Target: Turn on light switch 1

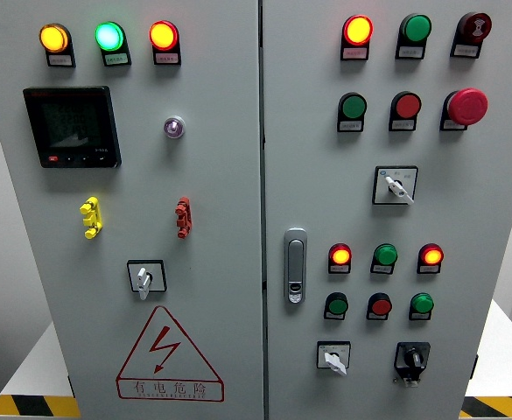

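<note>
- Head view: cabinet (238, 367) is filling the frame, its controls sitting at chest height for reaching; neither hand is showing, so finger state cannot be told.
- Which control is light switch 1 is unclear; white-handled rotary switches are sitting on the left door (145, 277) and near the right door's lower edge (334, 357).

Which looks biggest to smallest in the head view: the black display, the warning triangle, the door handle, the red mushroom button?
1. Warning triangle
2. Black display
3. Door handle and red mushroom button: the handle is taller but narrow and the button rounder, so their areas look alike and I won't rank them.
</note>
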Available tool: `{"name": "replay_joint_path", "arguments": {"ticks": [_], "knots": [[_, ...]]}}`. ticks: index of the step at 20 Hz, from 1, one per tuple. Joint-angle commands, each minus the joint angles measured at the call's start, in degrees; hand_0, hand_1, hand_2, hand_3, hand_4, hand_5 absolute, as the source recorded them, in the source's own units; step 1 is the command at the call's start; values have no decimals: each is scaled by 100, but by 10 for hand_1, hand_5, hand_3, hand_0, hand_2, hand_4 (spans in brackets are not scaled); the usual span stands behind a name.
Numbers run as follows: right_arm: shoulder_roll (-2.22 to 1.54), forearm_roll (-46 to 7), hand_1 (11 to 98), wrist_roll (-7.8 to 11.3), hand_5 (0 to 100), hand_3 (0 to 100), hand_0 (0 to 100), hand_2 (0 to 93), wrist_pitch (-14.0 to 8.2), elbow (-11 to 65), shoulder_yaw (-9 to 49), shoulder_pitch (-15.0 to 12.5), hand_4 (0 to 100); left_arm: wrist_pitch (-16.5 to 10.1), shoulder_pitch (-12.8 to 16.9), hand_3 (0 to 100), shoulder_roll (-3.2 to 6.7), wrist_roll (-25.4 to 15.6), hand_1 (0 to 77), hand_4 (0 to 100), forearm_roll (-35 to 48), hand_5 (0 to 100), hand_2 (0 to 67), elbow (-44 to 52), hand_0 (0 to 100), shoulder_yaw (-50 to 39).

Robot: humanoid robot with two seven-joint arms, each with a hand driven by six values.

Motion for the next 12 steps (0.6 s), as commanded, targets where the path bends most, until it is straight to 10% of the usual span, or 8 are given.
{"name": "replay_joint_path", "arguments": {"ticks": [1, 12], "knots": [[2, 0, 203, 0, 104, 198, 0, 0, -8, -4, 0, 0, 194, -273, -17, 411, 14, 11, 280, 564, -28, 334, 199, -307, 0, -8], [2, 0, 200, 0, 104, 198, 0, 0, 1, -4, 0, 0, 194, -177, -702, 417, -21, 398, 408, 605, -160, 470, 251, -722, 0, 0]]}}
